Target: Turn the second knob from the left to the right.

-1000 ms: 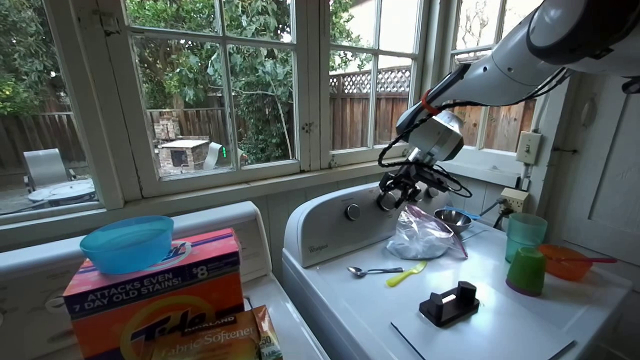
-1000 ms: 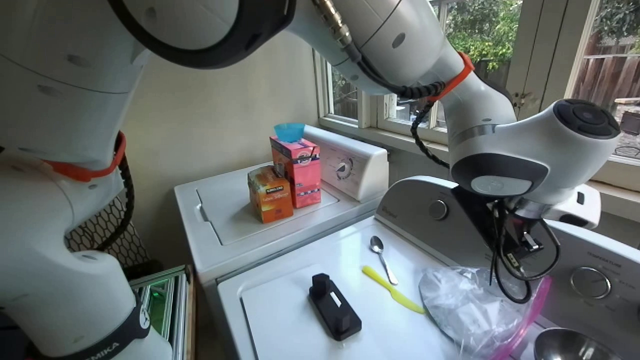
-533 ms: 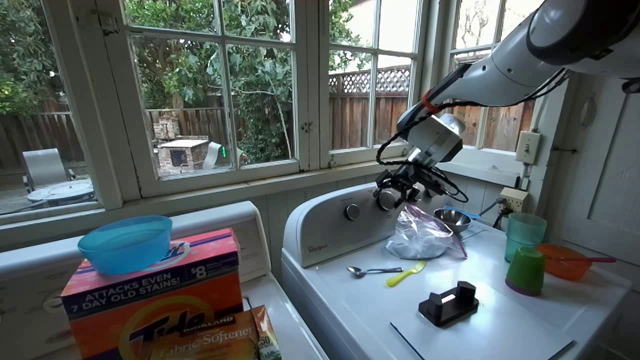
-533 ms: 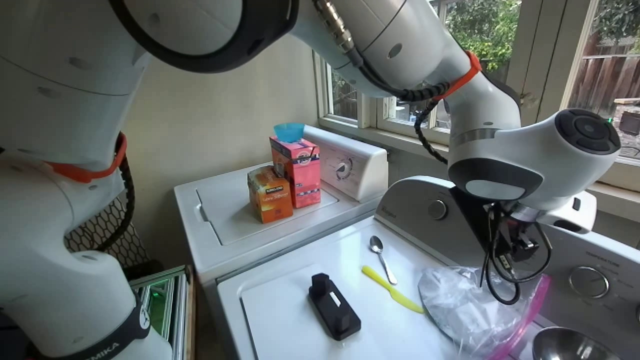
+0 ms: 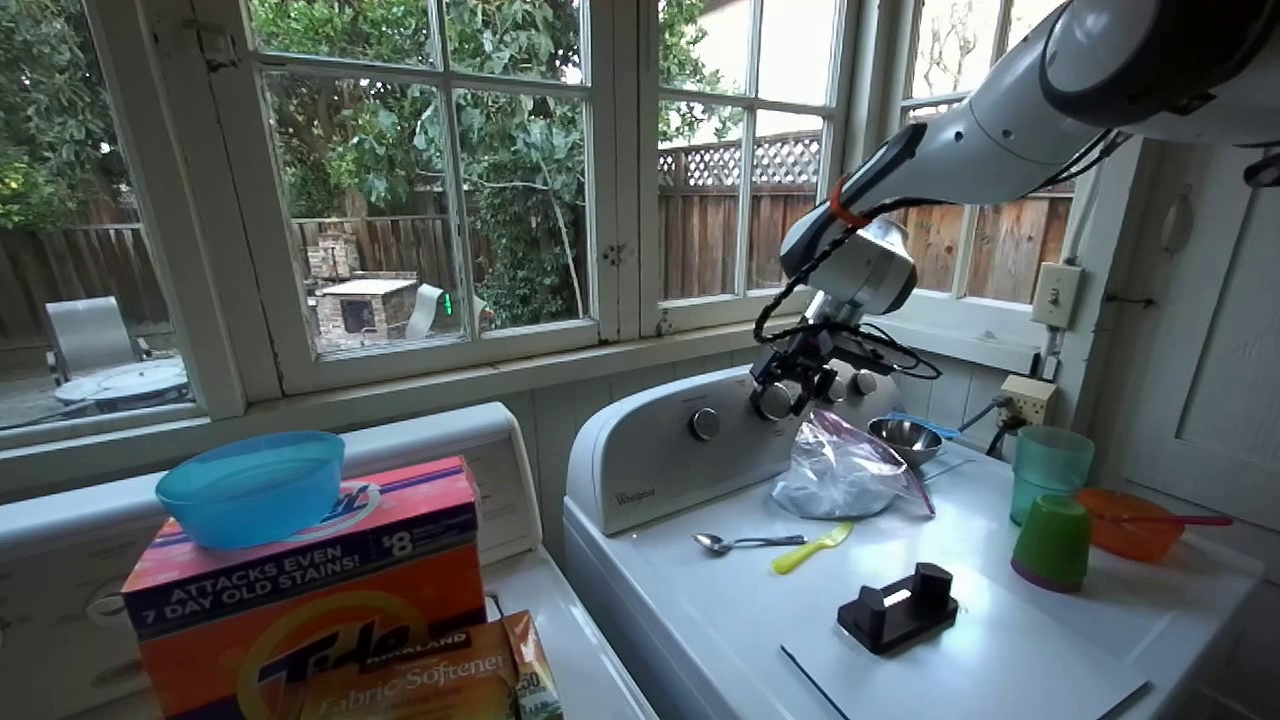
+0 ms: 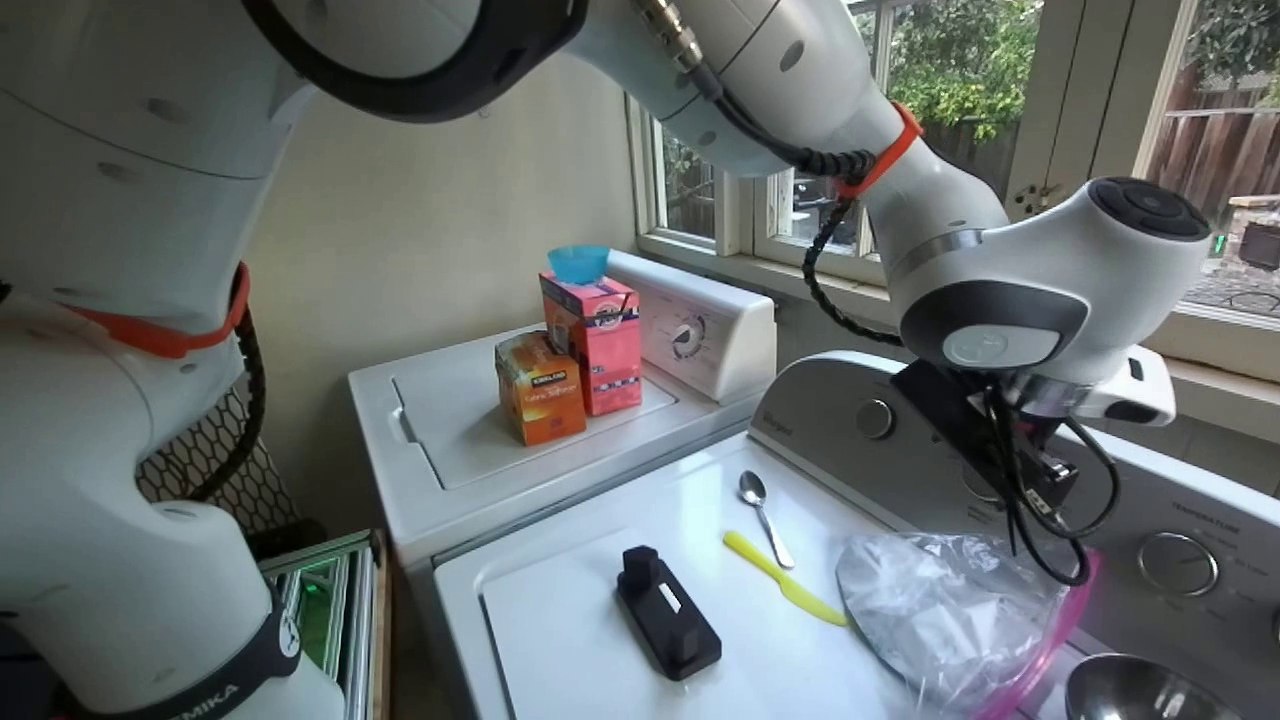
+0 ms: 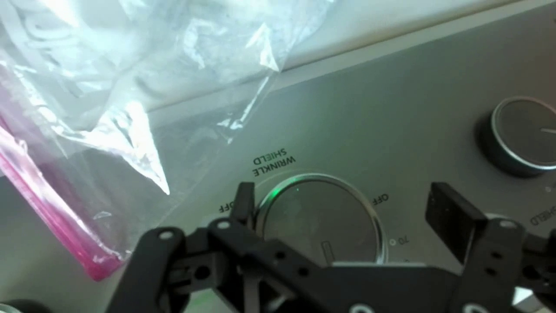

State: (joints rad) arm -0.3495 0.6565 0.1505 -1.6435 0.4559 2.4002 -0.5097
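Note:
The second knob from the left (image 7: 319, 213) is round and grey with a shiny rim. In the wrist view it lies between the fingers of my gripper (image 7: 348, 208), which is open. The finger on the picture's left (image 7: 245, 202) is close beside its rim; the opposite finger (image 7: 454, 219) stands well apart from it. The gripper body hides the knob's lower part and some of its pointer mark. In an exterior view the same knob (image 5: 776, 401) shows between the fingertips at the panel; elsewhere only a sliver of this knob (image 6: 978, 487) shows behind the hand and cables.
The leftmost knob (image 5: 704, 424) is beside it on the panel. A clear bag (image 7: 195, 65) with a pink seal leans against the panel under the hand. A metal bowl (image 5: 905, 438), spoon (image 5: 745, 543), yellow knife (image 5: 812, 548) and black holder (image 5: 898, 608) lie on the top.
The arm dipped slightly, then rose and shifted a little left in both exterior views. The other objects have stayed where they were.

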